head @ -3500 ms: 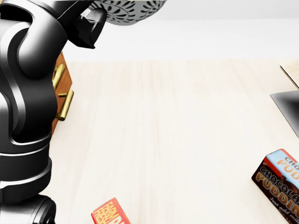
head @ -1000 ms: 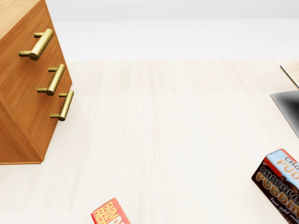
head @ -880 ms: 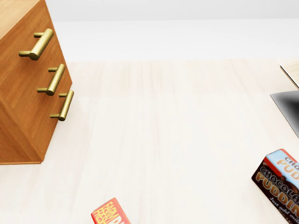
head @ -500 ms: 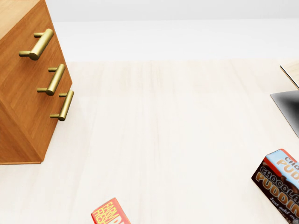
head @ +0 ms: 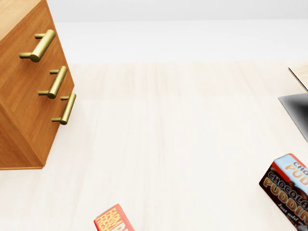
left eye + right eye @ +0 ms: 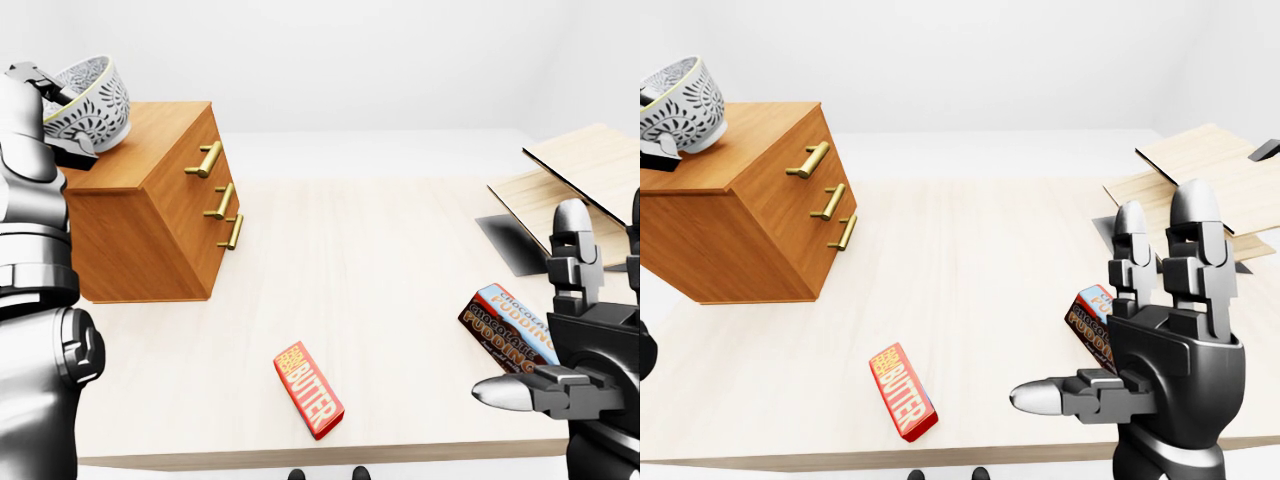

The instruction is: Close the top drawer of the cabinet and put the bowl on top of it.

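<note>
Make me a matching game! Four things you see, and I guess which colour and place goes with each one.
Things:
1. bowl
2. butter box
3. pudding box
4. drawer handles

Colours and places:
A. gold, on the side of the cabinet
B. red, lying flat near the bottom edge of the table in the left-eye view
C. white with a dark pattern, up at the cabinet's top
D. brown and blue, near the right hand

Pairs: 1-C, 2-B, 3-D, 4-A

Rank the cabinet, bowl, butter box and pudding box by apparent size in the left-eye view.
1. cabinet
2. bowl
3. butter box and pudding box, about alike; the right hand hides part of the pudding box.
</note>
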Robot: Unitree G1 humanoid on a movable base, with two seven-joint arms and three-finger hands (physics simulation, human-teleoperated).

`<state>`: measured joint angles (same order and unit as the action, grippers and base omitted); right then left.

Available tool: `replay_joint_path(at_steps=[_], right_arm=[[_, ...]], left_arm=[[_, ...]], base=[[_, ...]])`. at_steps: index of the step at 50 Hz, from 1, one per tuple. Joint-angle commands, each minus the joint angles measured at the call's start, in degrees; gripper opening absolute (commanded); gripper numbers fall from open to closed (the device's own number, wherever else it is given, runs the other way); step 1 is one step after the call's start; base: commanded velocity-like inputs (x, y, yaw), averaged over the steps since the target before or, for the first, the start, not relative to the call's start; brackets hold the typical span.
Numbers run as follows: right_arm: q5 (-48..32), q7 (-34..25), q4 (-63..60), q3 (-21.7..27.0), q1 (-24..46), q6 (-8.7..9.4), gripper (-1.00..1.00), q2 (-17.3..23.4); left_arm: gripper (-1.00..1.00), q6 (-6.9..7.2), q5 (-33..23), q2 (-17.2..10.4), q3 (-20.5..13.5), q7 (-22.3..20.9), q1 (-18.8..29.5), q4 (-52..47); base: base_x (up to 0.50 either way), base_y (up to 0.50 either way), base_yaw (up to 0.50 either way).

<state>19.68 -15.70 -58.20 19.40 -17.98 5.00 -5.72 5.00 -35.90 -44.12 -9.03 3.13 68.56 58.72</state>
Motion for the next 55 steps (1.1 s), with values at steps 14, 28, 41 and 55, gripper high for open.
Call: replay_joint_path(at_steps=[14, 28, 41, 55], right_arm=[[0.11, 0.0, -0.02, 0.12, 0.1, 0.0, 1.0, 0.17], [-0.43, -0.38, -0.11, -0.53, -0.65, 0.0, 1.0, -0.23], [-0.79, -0.52, 0.31, -0.98, -0.81, 0.0, 1.0, -0.32], [-1.13, -0.34, 0.57, -1.63, -1.05, 0.0, 1.0, -0.24]], left_arm=[[-1.0, 0.0, -0.5, 1.71, 0.53, 3.75, -1.41, 4.88], [1.0, 0.0, -0.4, 1.52, 0.79, 4.41, -1.5, 5.18], [1.0, 0.0, -0.9, 1.21, 0.53, 5.4, -1.43, 4.72], [1.0, 0.0, -1.52, -0.07, 0.26, 5.0, -1.01, 2.69]], base=[[0.0, 0.0, 0.0], [0.0, 0.0, 0.0], [0.0, 0.0, 0.0], [0.0, 0.0, 0.0]])
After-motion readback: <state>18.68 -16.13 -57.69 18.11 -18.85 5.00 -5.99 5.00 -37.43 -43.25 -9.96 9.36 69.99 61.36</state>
